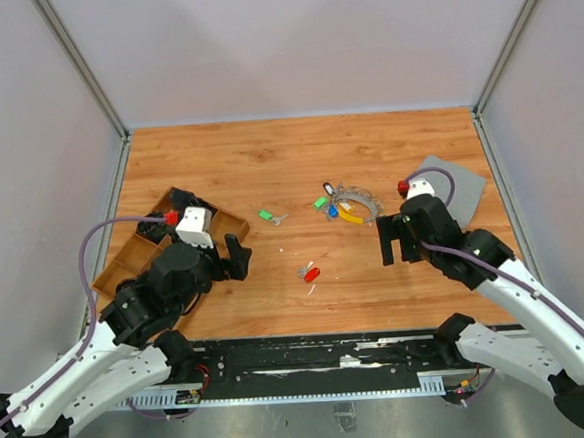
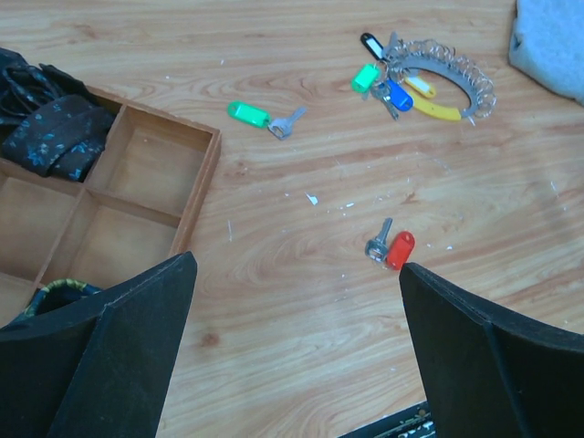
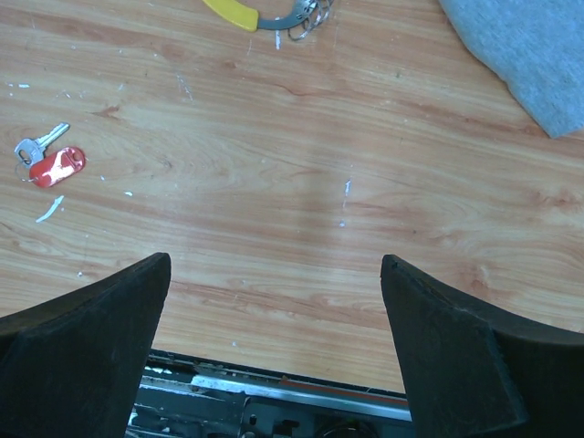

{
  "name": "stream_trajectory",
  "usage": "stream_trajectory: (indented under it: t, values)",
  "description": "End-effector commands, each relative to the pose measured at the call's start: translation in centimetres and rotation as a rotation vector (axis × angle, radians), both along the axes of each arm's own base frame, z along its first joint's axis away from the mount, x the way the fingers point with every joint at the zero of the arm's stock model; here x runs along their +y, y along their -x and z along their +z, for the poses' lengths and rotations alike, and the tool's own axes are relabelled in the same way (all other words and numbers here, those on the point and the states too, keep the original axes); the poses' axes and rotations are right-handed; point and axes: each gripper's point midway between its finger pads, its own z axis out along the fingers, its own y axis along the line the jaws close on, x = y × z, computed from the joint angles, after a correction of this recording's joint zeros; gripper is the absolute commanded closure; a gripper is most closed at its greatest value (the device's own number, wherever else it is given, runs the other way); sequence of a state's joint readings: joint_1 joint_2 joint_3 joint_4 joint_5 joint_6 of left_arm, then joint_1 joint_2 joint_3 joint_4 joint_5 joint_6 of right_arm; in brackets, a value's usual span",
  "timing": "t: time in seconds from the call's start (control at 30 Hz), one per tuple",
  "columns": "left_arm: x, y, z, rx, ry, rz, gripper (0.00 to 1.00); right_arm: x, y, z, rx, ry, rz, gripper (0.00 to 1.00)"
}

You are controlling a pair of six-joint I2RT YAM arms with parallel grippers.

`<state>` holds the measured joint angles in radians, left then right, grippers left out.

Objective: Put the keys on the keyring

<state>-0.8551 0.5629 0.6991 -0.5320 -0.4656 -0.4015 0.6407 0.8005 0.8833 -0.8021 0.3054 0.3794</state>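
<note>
Wood-grain table (image 1: 268, 161), grey walls on three sides. Status on the left gripper (image 1: 233, 258): jaws wide, nothing between them, hanging over bare wood just right of the wooden tray (image 2: 208, 169). Same for the right gripper (image 1: 397, 240): wide, nothing held, over bare wood just in front of the grey cloth (image 1: 462, 185).

Mid-table, the keyring (image 1: 356, 202) lies flat, farther back than both grippers and apart from each. It has a bunch of tags at its left end: green, blue, yellow, one black.

Two loose keys:
- green-head key (image 1: 269, 217): left of the keyring, well apart from it
- red-head key (image 1: 310, 273): nearer the arm bases, roughly between the two grippers

Left wrist view shows both loose keys and the keyring ahead of the fingers. Right wrist view shows the red-head key at its left edge and only the yellow end of the keyring at the top.

The tray is split into compartments, with dark patterned fabric (image 2: 55, 128) in a far one.
</note>
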Motion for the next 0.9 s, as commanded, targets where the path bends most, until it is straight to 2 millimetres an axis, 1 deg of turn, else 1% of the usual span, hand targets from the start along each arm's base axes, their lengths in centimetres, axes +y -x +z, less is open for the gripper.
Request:
stream_trajectory:
  t: [0.0,0.17,0.23,0.33,0.53,0.67,0.77,0.87]
  values:
    - [-1.3,-0.1,-0.7,0.012,-0.020,-0.056,0.00,0.5,-0.7,1.2,0.049,-0.001,-0.041,0.02]
    - [-2.3,0.0,-1.3,0.038,-0.035,-0.103,0.00,1.5,-2.5,1.7,0.091,-0.001,-0.046,0.00]
    - [-2.6,0.1,-1.4,0.038,-0.032,-0.120,0.00,1.6,-3.5,1.4,0.117,-0.026,-0.055,0.03]
    - [-3.1,0.4,-1.2,0.034,-0.023,-0.152,0.00,1.0,-5.3,0.6,0.152,-0.096,-0.077,0.07]
    - [-3.1,0.2,-1.2,0.027,-0.016,-0.146,0.00,-1.0,-8.6,-1.9,0.189,-0.148,-0.137,0.12]
    - [-3.3,0.1,-1.8,0.047,-0.032,-0.146,0.01,-2.2,-10.6,-4.1,0.209,-0.106,-0.177,0.19]
    - [-3.4,0.1,-1.9,0.055,-0.036,-0.149,0.02,-2.4,-12.3,-6.0,0.253,-0.102,-0.183,0.27]
    - [-3.5,0.1,-2.0,0.056,-0.037,-0.154,0.03,-1.4,-13.7,-7.4,0.304,-0.139,-0.151,0.34]
